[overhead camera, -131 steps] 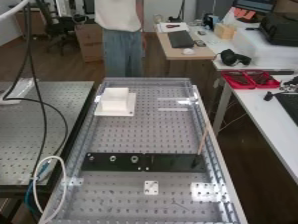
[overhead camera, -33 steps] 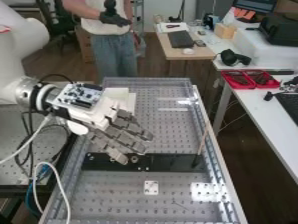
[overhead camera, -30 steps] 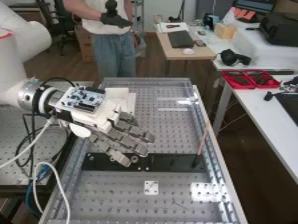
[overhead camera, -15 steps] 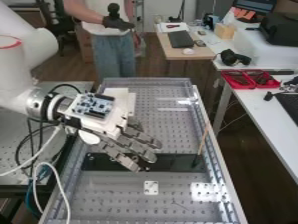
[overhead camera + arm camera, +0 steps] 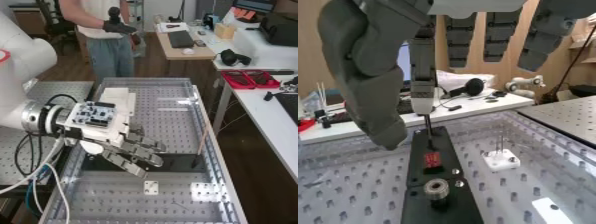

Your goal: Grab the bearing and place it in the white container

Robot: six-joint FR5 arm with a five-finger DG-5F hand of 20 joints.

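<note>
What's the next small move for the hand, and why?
I'd ease the open hand gently down and across until the bearing lies between thumb and fingers, before curling them. The bearing stands uncovered on the black plate, and neither thumb nor fingers surround it, so closing now would likely miss.
</note>
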